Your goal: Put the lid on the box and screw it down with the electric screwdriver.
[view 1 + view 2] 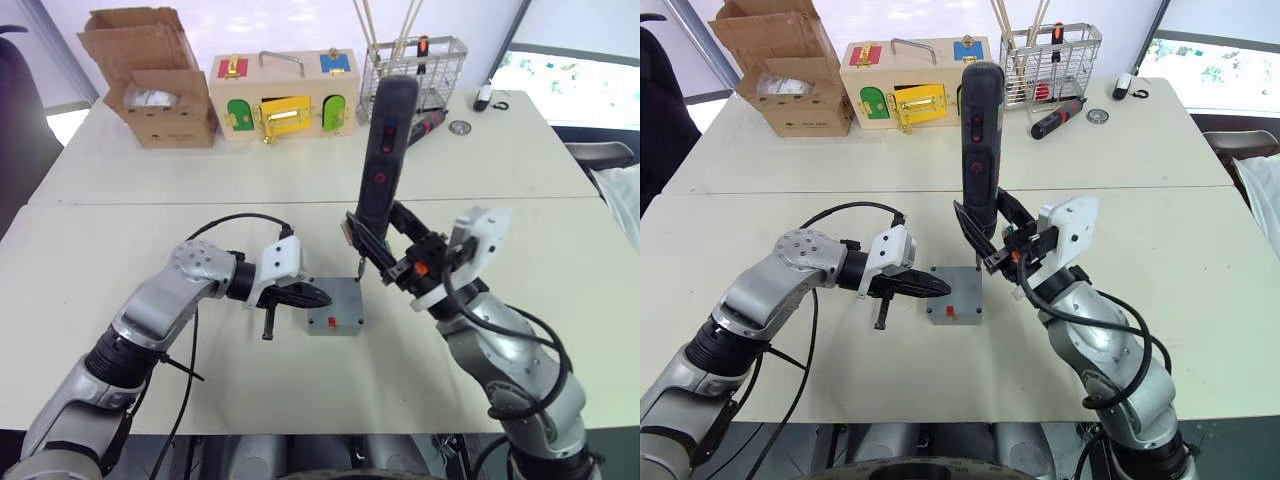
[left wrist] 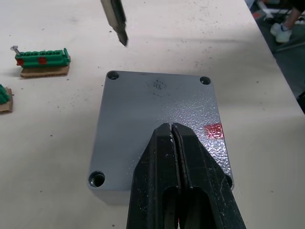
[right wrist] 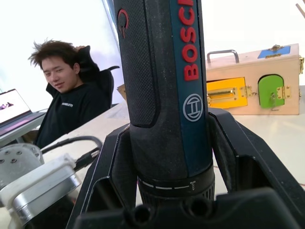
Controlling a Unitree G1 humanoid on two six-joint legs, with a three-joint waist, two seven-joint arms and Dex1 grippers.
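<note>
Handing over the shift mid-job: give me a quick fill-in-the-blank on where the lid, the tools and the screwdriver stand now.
1. The lid lies on the ____.
2. The left tool, fingers shut, presses down on the ____.
3. The right tool holds the ____ upright.
4. The bit hovers above a ____ screw hole of the lid.

Missing words: box; lid; electric screwdriver; corner

The right hand (image 1: 985, 240) is gripping the screwdriver (image 1: 977, 140) upright, its lower end hanging just over the far edge of the lid (image 1: 958, 290), which is sitting on the box (image 1: 952, 312) on the tabletop (image 1: 1200, 230). The bit looks to be over a far corner, though it is hard to make out. The left hand (image 1: 930, 286) is resting its closed fingers on the lid. A carton (image 1: 780, 70), a wooden box (image 1: 915, 85) and a wire basket (image 1: 1050, 60) are standing along the far side.
</note>
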